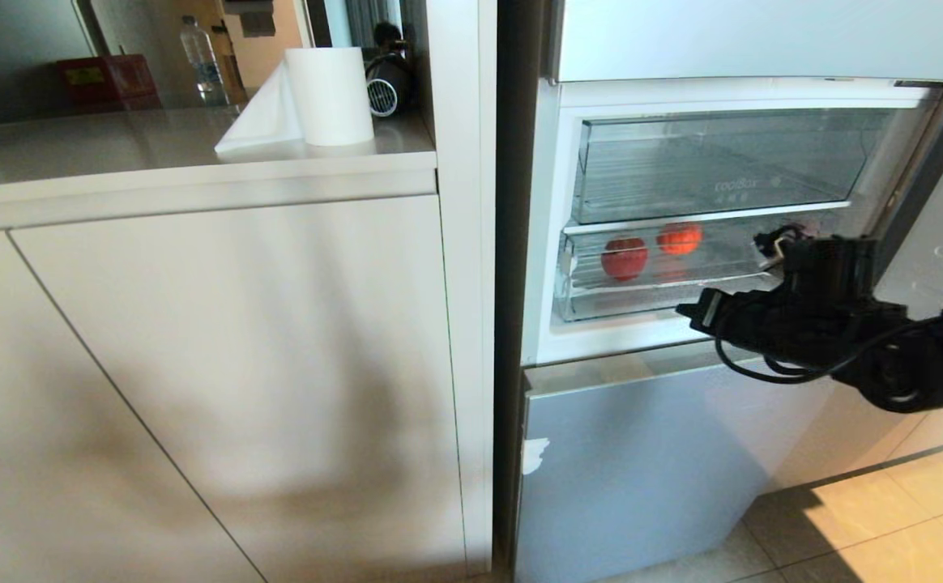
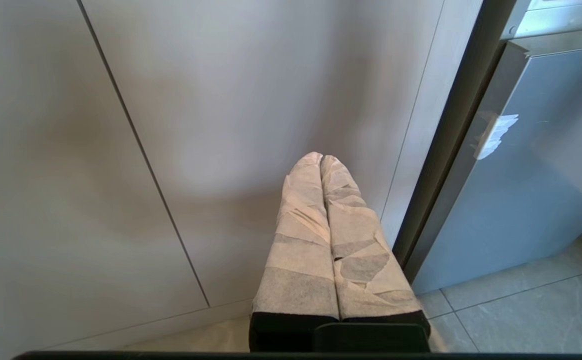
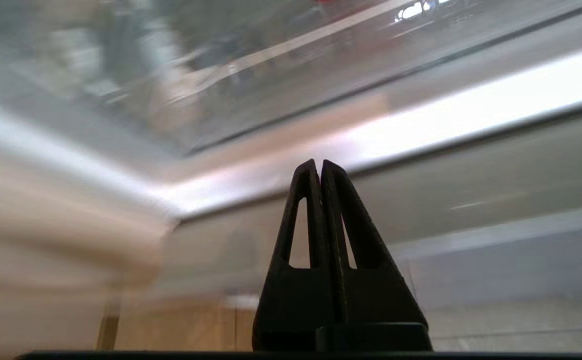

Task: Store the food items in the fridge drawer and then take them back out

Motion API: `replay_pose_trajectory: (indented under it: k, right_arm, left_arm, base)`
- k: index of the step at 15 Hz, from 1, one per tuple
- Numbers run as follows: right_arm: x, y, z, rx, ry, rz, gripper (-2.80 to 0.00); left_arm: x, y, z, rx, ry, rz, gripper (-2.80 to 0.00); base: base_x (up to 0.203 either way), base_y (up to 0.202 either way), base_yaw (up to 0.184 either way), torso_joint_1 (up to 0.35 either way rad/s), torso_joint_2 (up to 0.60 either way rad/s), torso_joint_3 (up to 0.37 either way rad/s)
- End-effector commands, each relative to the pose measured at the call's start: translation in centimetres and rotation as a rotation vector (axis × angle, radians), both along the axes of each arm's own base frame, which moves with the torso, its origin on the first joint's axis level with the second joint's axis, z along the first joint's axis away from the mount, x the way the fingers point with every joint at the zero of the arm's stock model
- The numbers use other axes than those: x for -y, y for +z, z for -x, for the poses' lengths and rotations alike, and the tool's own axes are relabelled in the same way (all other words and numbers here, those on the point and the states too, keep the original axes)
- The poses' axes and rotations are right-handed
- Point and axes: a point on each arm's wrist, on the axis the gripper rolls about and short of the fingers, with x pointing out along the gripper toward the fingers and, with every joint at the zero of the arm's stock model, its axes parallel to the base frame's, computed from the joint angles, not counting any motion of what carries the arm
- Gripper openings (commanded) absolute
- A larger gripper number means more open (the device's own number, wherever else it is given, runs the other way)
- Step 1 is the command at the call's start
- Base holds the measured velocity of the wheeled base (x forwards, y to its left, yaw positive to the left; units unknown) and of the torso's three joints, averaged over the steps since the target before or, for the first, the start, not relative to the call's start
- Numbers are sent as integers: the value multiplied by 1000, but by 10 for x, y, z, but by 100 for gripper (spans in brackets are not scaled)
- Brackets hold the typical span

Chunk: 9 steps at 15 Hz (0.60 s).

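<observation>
Red fruits point(image 1: 624, 257) in clear fridge drawer point(image 1: 601, 304), right gripper point(image 1: 694, 312) fingers pressed together

head high (wrists low), fridge point(image 1: 666, 453) perhaps shared

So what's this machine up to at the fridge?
The fridge is open, and two red-orange fruits sit inside the clear fridge drawer, which looks pushed in. The robot's right gripper, fingers shut and empty, is at the drawer's front lip. The left gripper, also shut, hangs idle by the cabinet. Nobody else is involved.
</observation>
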Motion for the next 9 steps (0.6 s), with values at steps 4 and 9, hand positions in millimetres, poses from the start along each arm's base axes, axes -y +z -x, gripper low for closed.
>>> replay_pose_trajectory:
  k: [4,9]
  right_arm:
    - [24,71,196,227,15,100,-280]
    - [40,10,334,372,-60,250,-280]
  left_arm:
    - [0,0,0,1,0,0,-280]
    - [0,0,0,-1,1,0,-280]
  base:
    - [0,0,0,0,0,0]
    - [0,0,0,0,0,0]
